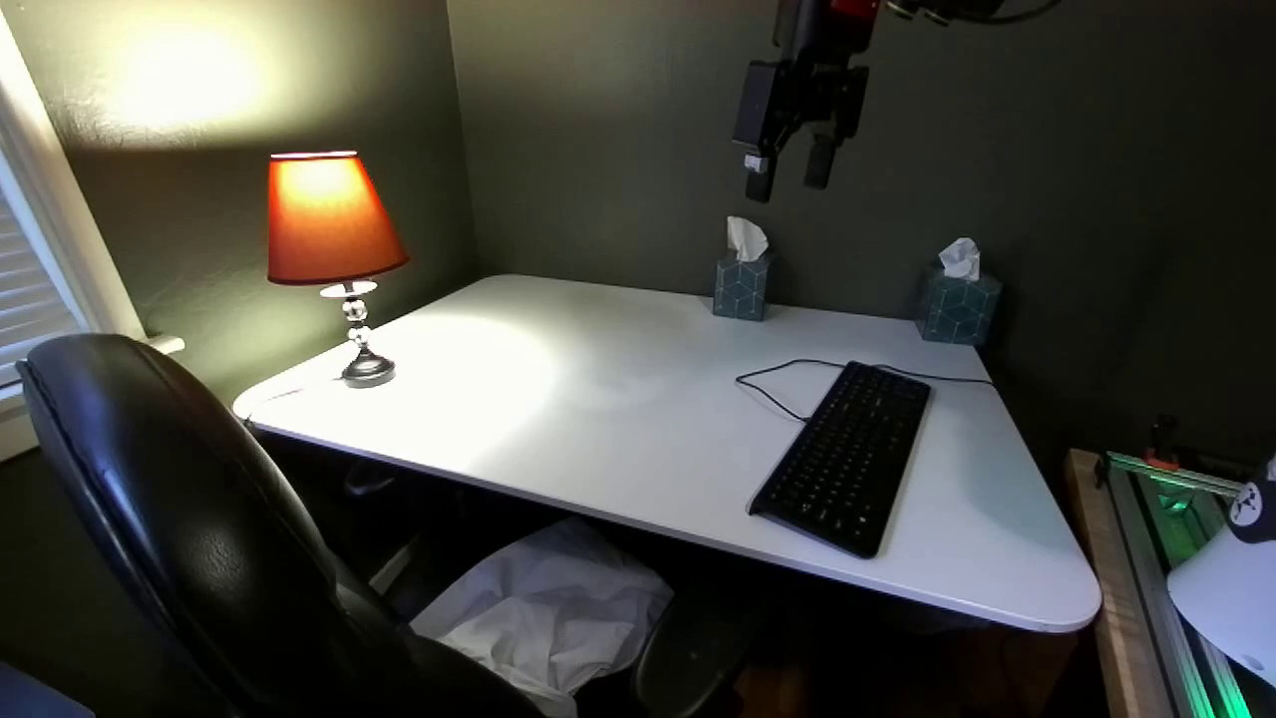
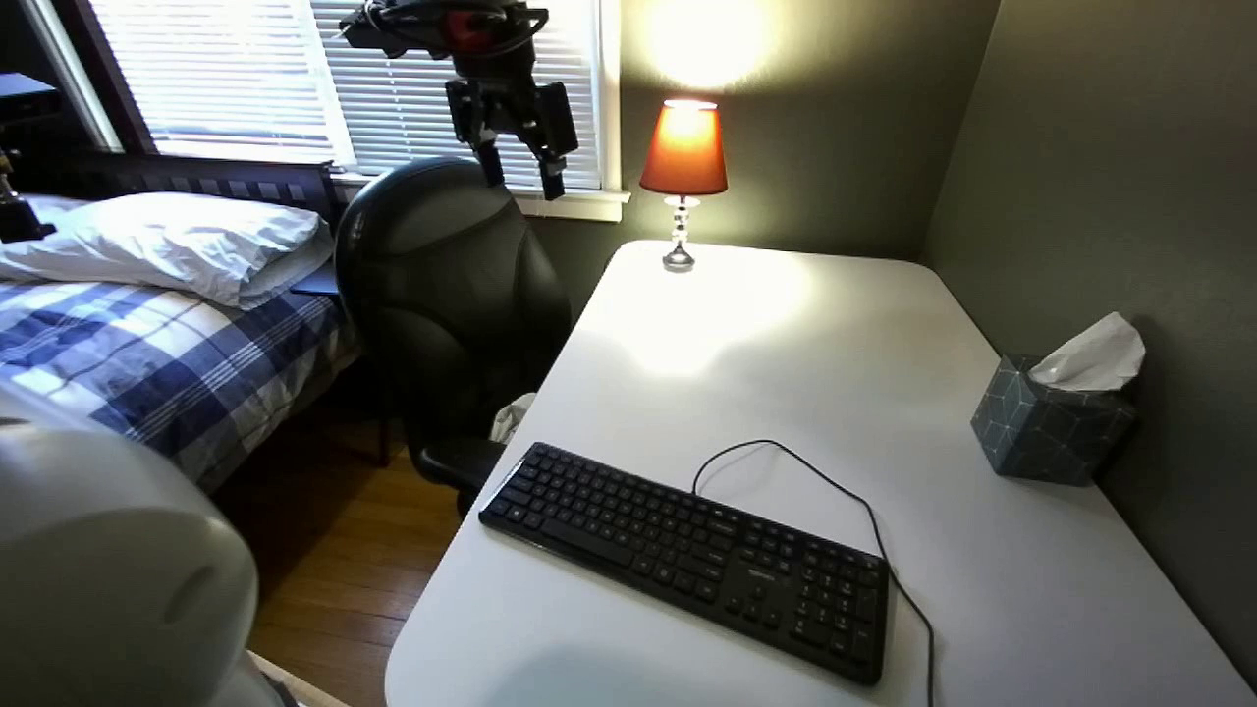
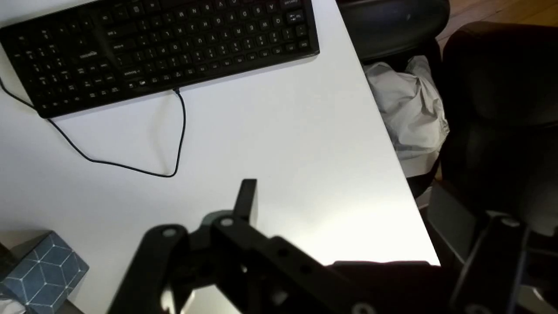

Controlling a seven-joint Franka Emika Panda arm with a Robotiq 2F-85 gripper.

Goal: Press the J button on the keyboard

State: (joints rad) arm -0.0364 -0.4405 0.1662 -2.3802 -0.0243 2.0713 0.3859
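Tabletop point(image 1: 598, 399) spreads below the jaws. Keyboard point(image 2: 687, 557) rests on it, lower than the jaws and off to one side, well apart. Jaws: spread wide, nothing between them. J key point(image 3: 192, 27) readable ahead of the jaws in wrist view, untouched. Step, my judgement: approach, press not yet made. Next likely: travel over, bring jaws together, centre on J, lower gently.

The gripper point(image 1: 790, 178) is black, its narrow fingers point(image 1: 823, 160) squared at the tips, one bearing a white patch point(image 1: 756, 163). Round grey screw heads point(image 3: 226, 222) dot its black links point(image 3: 261, 244). Above sits a red part point(image 1: 854, 8); a thin dark cable point(image 1: 1022, 18) curves nearby. The arm point(image 1: 1221, 603) is smooth, rounded and white, its dark collar point(image 1: 1264, 529) carrying a round pale badge point(image 1: 1246, 506).
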